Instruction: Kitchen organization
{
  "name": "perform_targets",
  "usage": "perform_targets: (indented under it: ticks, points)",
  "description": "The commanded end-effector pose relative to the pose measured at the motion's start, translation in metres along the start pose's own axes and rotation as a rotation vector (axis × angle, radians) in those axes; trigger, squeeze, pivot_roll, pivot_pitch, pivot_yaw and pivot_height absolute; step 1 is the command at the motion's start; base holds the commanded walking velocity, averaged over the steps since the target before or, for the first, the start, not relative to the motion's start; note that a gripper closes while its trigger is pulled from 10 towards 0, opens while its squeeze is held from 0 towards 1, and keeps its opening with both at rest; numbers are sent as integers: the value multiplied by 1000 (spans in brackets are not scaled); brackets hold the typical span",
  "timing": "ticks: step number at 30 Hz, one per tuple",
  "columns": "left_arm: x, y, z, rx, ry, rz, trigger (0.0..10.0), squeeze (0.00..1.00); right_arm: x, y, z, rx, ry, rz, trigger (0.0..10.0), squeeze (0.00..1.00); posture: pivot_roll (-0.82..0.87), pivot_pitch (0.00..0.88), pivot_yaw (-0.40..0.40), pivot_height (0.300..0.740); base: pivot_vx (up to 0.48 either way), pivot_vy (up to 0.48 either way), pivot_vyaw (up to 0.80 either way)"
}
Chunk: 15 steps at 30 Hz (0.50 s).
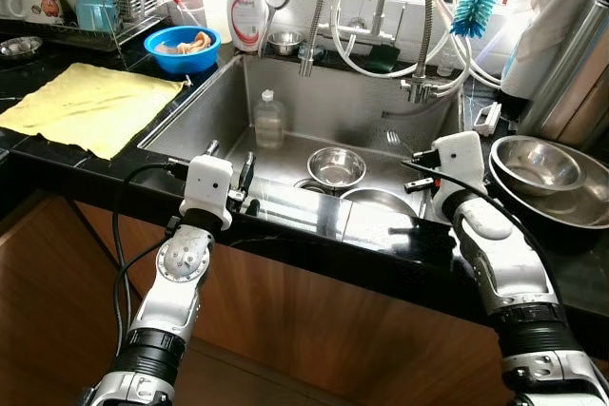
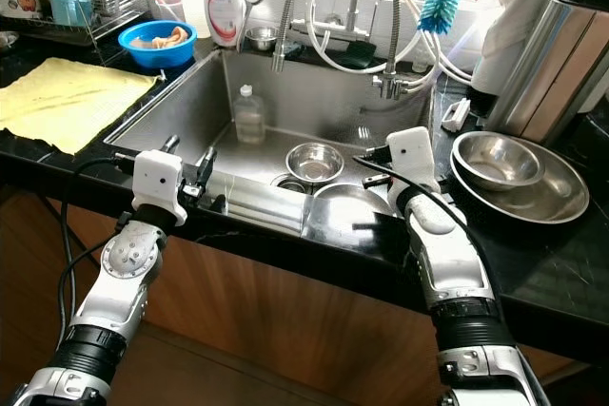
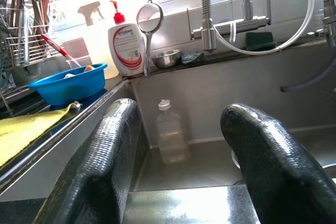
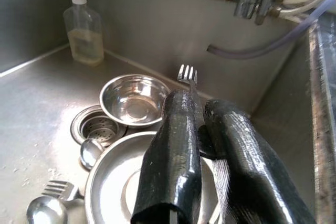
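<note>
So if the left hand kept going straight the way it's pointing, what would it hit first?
Probably the wall behind the sink, passing over the clear bottle; the left hand is open and the space between looks free, though depth is uncertain.

Bright backlight from behind the faucet [image 1: 381, 7], blown-out highlights, glare on steel sink [image 1: 190, 121], sharp focus

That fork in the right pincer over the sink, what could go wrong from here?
The right pincer pinches the fork only by its thin handle, tines up; it might slip and drop onto the steel plate or small bowl below. The stacked bowls sit on the counter close beside that arm, so a swing could knock them.
</note>
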<state>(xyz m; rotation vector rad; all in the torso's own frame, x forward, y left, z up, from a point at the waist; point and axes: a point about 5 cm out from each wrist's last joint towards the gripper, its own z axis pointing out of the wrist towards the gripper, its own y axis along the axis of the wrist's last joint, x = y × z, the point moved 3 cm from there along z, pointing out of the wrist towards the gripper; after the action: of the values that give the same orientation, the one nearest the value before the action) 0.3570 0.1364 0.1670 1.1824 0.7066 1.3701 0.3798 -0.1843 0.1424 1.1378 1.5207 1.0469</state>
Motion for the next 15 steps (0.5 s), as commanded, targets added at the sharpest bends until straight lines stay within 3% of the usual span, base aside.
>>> perform_targets:
  ticks: [1,9,15]
  points:
    - [1,4,2,-18,-2,14,10000,0,-4,-3,0,4,-20,33,10000,0,68,0,-47,740,0,0,0]
    - [1,3,0,-13,-5,14,10000,0,-11,-14,-5,17,-54,64,10000,0,62,0,-40,740,0,0,0]
    - [2,3,0,-11,-4,15,10000,0,-13,-10,-5,-9,-81,79,10000,0,63,0,-38,740,0,0,0]
